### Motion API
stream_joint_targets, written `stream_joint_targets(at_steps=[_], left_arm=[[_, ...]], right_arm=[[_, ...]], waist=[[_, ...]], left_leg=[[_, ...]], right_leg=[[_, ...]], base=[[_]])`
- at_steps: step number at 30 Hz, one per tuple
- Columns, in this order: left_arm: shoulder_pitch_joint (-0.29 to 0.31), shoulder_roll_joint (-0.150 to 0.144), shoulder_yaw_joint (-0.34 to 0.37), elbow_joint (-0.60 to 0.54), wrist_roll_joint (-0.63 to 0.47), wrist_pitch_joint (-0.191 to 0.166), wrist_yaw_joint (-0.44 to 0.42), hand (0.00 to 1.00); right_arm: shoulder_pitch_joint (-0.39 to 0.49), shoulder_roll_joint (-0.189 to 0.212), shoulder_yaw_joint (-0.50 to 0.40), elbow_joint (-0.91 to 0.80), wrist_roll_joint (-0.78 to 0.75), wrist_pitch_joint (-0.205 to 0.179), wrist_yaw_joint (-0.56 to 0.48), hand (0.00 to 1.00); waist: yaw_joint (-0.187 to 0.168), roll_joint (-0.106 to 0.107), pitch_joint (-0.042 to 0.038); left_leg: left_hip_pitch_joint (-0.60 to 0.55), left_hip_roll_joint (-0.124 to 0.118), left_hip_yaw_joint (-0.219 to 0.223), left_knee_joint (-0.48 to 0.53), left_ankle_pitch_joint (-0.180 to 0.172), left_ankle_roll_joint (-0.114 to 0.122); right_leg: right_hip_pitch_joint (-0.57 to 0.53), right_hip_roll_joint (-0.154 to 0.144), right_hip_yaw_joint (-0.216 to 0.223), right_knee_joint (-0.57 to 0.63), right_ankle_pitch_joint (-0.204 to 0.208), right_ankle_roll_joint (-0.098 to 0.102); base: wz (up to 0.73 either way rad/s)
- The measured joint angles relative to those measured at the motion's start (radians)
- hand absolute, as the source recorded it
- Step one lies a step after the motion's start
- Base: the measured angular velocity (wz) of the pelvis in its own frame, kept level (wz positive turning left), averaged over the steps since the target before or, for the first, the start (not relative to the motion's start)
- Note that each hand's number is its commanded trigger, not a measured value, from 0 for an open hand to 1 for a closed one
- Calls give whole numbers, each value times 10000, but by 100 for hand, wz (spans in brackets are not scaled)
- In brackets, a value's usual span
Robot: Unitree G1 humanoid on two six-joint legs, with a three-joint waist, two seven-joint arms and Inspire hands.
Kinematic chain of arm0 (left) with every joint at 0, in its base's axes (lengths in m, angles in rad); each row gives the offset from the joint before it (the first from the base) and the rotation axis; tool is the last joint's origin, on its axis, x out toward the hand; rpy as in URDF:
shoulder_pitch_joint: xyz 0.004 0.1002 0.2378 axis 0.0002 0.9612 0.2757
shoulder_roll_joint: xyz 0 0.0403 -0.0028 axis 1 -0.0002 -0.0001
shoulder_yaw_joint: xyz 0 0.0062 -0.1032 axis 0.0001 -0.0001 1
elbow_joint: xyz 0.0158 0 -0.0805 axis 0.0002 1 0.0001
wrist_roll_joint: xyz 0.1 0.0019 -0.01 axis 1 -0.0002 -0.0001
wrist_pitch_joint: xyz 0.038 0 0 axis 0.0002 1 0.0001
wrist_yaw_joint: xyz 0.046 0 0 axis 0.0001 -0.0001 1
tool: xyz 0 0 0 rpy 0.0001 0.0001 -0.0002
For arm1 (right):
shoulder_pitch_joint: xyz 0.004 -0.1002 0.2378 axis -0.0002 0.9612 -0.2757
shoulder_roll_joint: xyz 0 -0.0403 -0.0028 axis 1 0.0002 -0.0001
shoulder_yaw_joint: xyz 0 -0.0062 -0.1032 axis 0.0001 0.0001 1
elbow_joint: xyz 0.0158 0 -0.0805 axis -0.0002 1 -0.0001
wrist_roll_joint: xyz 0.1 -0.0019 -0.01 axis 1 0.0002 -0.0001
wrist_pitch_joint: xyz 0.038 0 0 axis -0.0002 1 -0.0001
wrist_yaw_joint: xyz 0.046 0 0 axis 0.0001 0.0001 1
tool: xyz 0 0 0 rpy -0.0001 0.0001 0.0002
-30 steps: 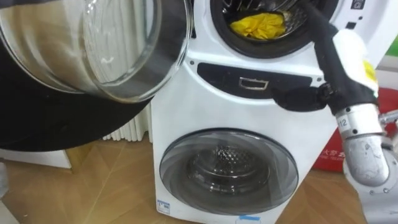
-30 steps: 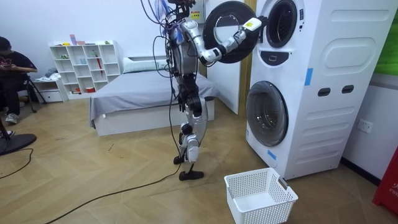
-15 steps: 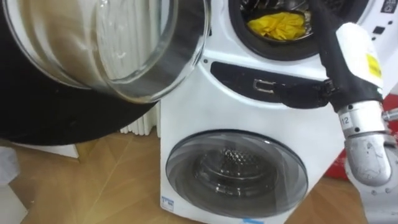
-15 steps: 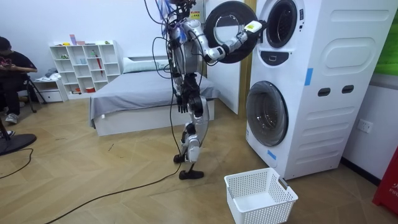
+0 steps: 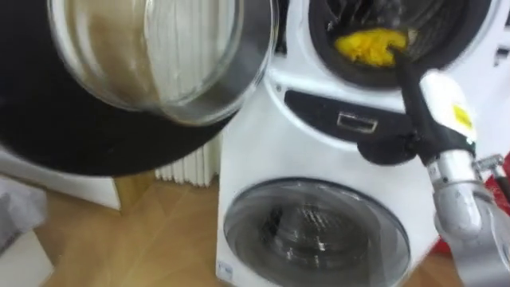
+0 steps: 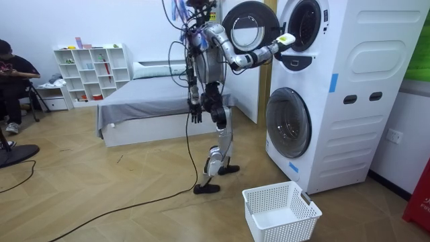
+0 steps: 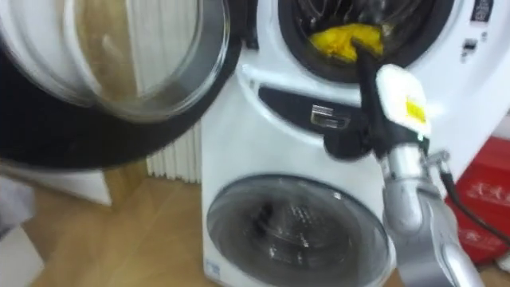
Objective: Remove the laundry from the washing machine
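A yellow cloth lies at the front of the upper washing machine's drum. My right arm reaches up toward that drum, and my right hand is in front of the opening, its fingers hidden by the arm. The upper machine's round glass door stands swung open on the left. In the room view I stand before the stacked machines with one foot lifted off the floor, and my left hand hangs relaxed at my side.
The lower machine's door is closed. A white laundry basket stands on the floor in front of the machines. A white curtain is left of them, a red object right. A bed and a seated person are behind me.
I have stepped closer to the machines, and my right hand has come lower and nearer to the upper drum, still outside it. The eye views shifted with the step.
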Motion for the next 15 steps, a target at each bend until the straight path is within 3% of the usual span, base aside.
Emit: stream_joint_targets(at_steps=[1, 3, 4, 6, 7, 8, 9, 10, 11, 12, 14, 15], left_arm=[[4, -21, 4, -3, -64, -71, 4, 0], [-146, -61, 5, -12, -66, -163, 23, 0], [-244, -49, 16, -11, -65, -181, 86, 0], [-427, 9, 17, -6, -143, -215, 246, 0], [-502, 41, 22, 0, -156, -276, 290, 0], [-742, 53, 18, -7, -167, -349, 354, 0], [-789, 63, 12, -9, -169, -363, 369, 0], [-884, 77, -5, -52, -170, -388, 391, 0], [-1080, 97, -126, -63, -170, -459, 423, 0], [-1139, 119, -177, -52, -182, -499, 428, 0], [-1338, 131, -271, -114, -142, -557, 435, 0], [-1328, 134, -303, -139, -151, -559, 439, 0]], right_arm=[[61, -53, 2, -255, 38, 135, -13, 0], [209, -185, 3, -880, 99, 126, -76, 0], [365, -194, 4, -1372, 101, 55, -233, 0], [409, -192, 46, -1672, 160, -144, -302, 0], [409, -207, 4, -1893, 175, -174, -369, 0], [408, -236, 2, -1952, 207, -207, -492, 0], [413, -238, 6, -1949, 223, -206, -519, 0], [472, -238, 4, -1950, 173, -225, -523, 0], [542, -225, 22, -1932, 178, -251, -519, 0], [572, -203, 20, -1927, 137, -284, -517, 0], [576, -212, -2, -1953, 59, -274, -446, 0], [640, -217, -17, -2148, 79, -280, -277, 0]], waist=[[-32, -86, 4], [-140, 15, 86], [-235, 105, 140], [-368, 104, 161], [-441, 107, 164], [-444, 101, 174], [-448, 108, 185], [-462, 140, 191], [-544, 316, 221], [-584, 362, 210], [-655, 437, 208], [-752, 469, 206]], left_leg=[[208, -175, 169, 2, -162, 112], [460, -315, 357, 207, -550, 193], [581, -356, 438, 361, -804, 258], [807, -466, 651, 342, -1093, 311], [941, -525, 802, 348, -1301, 377], [1194, -586, 918, 290, -1459, 437], [1372, -628, 927, 240, -1534, 462], [1746, -662, 904, 113, -1668, 506], [2047, -637, 660, -4, -1830, 510], [2160, -603, 544, -88, -1869, 522], [2407, -313, 329, -403, -1861, 474], [2466, -233, 264, -448, -1873, 459]], right_leg=[[253, -208, 71, -129, -67, 130], [455, -435, 258, 79, -146, 280], [505, -533, 396, 358, -171, 331], [151, -790, 564, 1508, -269, 567], [-209, -971, 614, 2609, -193, 770], [-653, -1205, 610, 3787, 123, 1175], [-831, -1289, 620, 4289, 360, 1244], [-1096, -1324, 626, 5116, 1026, 1219], [-1329, -1197, 614, 5734, 1691, 1154], [-1453, -1102, 608, 5898, 1697, 1090], [-2613, -686, 553, 5506, 762, 829], [-2863, -557, 562, 5087, 689, 810]], base=[[-22], [-19], [-22], [-26], [-24], [-23], [-17], [0], [6], [14], [22], [31]])
